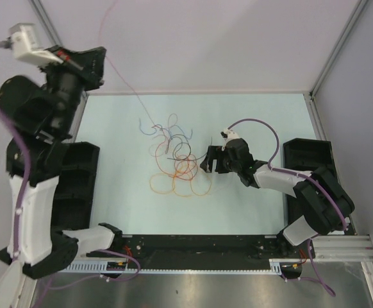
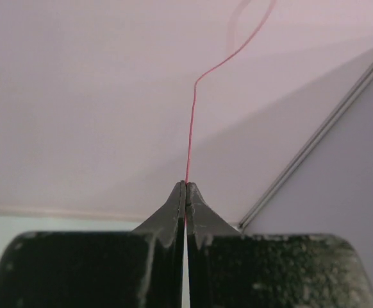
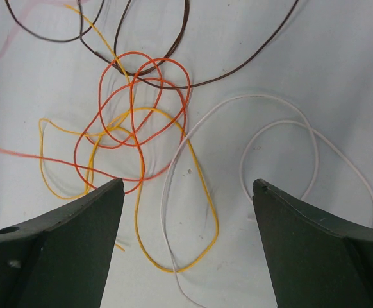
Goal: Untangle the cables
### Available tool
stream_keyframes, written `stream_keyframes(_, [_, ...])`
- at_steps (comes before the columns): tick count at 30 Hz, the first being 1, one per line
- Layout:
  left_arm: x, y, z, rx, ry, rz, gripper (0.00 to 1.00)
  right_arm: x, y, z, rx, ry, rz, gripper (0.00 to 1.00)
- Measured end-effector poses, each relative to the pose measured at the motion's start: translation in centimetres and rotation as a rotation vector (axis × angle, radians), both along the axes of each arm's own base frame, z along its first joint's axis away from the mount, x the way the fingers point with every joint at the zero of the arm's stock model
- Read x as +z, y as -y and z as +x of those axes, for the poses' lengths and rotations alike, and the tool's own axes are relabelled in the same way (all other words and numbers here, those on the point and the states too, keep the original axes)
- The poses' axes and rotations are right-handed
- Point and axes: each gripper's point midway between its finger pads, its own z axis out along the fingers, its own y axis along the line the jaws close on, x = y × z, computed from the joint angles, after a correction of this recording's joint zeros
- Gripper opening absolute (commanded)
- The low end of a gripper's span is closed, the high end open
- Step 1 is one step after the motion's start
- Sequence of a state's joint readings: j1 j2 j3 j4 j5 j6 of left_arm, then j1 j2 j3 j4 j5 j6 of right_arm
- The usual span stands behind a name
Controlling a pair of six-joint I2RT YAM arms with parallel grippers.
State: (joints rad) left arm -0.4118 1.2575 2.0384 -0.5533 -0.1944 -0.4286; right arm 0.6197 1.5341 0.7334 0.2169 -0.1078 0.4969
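The cables [image 1: 175,163] lie in a loose tangle of orange, red, dark and pale loops on the pale table [image 1: 250,122]. My left gripper [image 1: 100,54] is raised high at the far left. It is shut on a thin red cable [image 2: 191,128] that runs down to the tangle [image 1: 135,96]. My right gripper [image 1: 206,162] is open and low over the tangle's right edge. In the right wrist view it [image 3: 188,186] straddles a yellow-orange loop [image 3: 209,212] and a white cable [image 3: 289,109], without holding either. Red-orange loops [image 3: 141,96] and a dark cable [image 3: 238,70] lie beyond.
Black trays stand at the table's left side [image 1: 77,179] and right side [image 1: 308,154]. White walls enclose the back, with a metal frame post [image 1: 337,45] at the right corner. The arm bases sit along the near rail [image 1: 199,247].
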Motion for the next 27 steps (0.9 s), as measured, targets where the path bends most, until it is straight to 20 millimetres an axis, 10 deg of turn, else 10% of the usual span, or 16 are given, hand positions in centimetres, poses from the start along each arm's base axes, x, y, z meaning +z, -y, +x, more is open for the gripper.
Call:
stream_keyframes(5, [1.1,-1.4,-3.3,-0.002,0.077,-0.020,0.00,0.0,-0.1,-0.1,0.009,-0.002,0.006,0.87])
stream_keyframes(11, [-5.3,0.4,0.8,0.000,-0.075,0.054,0.00,0.0,-0.6,-0.3,0.033,-0.007,0.021,0.88])
stream_keyframes(15, [-5.4,1.9,2.7,-0.038,-0.087,0.068,0.00,0.1,-0.9,-0.4,0.049,-0.006,0.034,0.88])
stream_keyframes(20, [4.1,3.4,0.8,-0.153,0.170,-0.022,0.00,0.2,-1.0,-0.5,0.055,-0.007,0.038,0.89])
stream_keyframes(27, [19.1,2.4,-9.1,-0.326,0.691,-0.207,0.00,0.3,-1.0,-0.4,0.056,-0.004,0.041,0.89])
